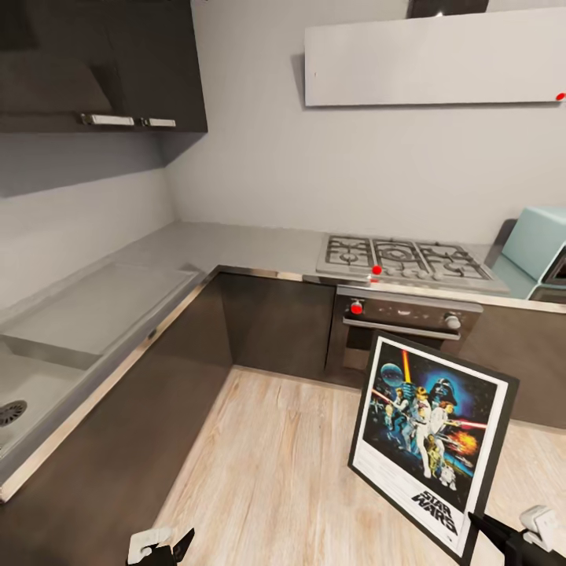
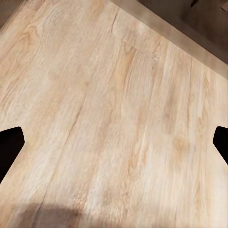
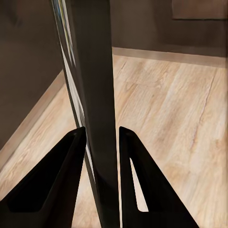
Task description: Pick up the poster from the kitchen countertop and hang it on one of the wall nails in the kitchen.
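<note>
The right gripper [image 3: 100,137] squeezes the edge of the poster [image 1: 428,440] and holds it up over the wooden floor [image 1: 267,472], while the left gripper [image 2: 114,142] hangs wide apart, holding nothing.

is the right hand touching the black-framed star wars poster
Touching. In the right wrist view, the right hand has both dark fingers pressed against the edge-on black-framed Star Wars poster, no gap either side. The head view shows it held above the floor.
</note>
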